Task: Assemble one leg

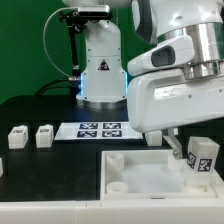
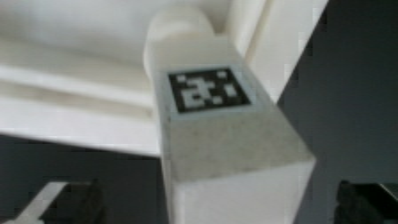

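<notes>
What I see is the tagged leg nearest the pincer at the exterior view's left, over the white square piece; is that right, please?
Not quite: the exterior view shows that leg at its right, not left; it is nearest the pincer and over the white square piece.

Matt white plastic leg (image 2: pixel 228 130); smooth black table (image 1: pixel 40 110).

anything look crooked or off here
One leg stands upright at the tabletop's corner on the exterior view's right, under the arm. The two legs on the left sit squarely on the table. Nothing looks damaged.
</notes>
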